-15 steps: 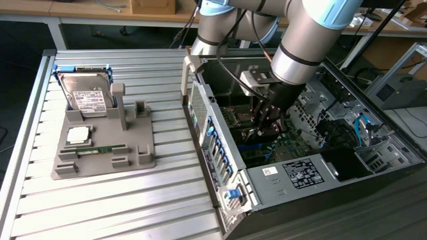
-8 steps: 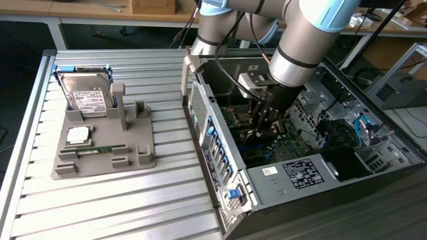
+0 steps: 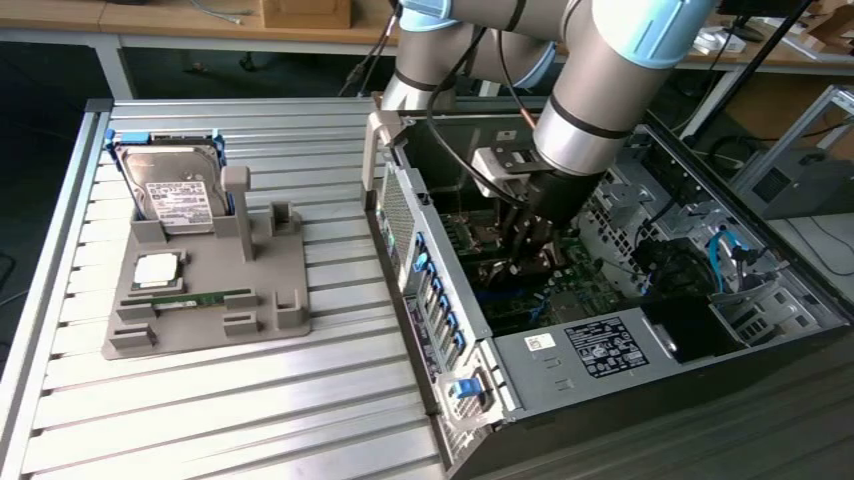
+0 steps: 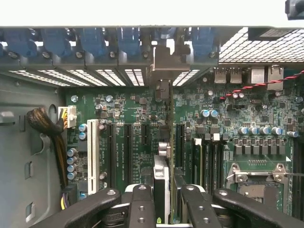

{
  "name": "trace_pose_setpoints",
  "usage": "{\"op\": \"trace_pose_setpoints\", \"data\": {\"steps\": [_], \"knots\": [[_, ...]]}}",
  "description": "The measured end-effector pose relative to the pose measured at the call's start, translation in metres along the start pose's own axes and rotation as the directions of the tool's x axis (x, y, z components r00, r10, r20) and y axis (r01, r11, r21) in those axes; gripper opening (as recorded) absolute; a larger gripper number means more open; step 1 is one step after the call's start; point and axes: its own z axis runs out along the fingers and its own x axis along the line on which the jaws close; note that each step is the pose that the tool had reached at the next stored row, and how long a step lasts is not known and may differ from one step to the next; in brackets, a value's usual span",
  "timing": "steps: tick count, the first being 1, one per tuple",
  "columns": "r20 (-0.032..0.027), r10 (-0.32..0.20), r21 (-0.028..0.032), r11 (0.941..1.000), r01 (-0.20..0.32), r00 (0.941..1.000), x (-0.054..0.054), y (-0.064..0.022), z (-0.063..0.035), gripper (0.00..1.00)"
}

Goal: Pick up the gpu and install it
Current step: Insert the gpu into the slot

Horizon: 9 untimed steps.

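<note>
- The gpu [image 4: 162, 156] stands on edge between the fingers of the hand, seen end-on in the wrist view as a thin card running away from the camera, with its metal end bracket [image 4: 167, 64] up against the slotted rear wall of the case.
- The hand [image 4: 164, 209] is part-way closed, its fingers [image 4: 141, 204] pressed on either face of the card; it has hold of the gpu.
- In the exterior view the hand [image 3: 523, 262] is deep inside the open computer case [image 3: 607, 345], low over the motherboard [image 4: 128, 111].
- The card sits in line with the row of long expansion slots; a black slot [image 4: 128, 152] and a white slot [image 4: 93, 154] lie beside it, uncovered.
- Whether the card's lower edge has gone into its slot I cannot tell; the card itself hides that join.
- Progress, as I judge it: the pick-up is done and the card has been carried into the case and lined up; seating it fully and letting go are not yet shown as done.
- Further out, on the ribbed counter [image 3: 240, 400], a grey parts holder [image 3: 207, 300] carries a hard drive [image 3: 171, 190] standing in its rack, a processor [image 3: 156, 268] lying flat and a green memory stick [image 3: 200, 297].
</note>
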Motion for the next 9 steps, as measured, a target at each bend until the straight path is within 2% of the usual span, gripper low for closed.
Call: {"op": "trace_pose_setpoints", "data": {"steps": [9], "knots": [[0.0001, 0.002, 0.0009, 1.0000, -0.002, 1.0000, -0.0001, 0.0032, 0.0019, 0.27]]}}
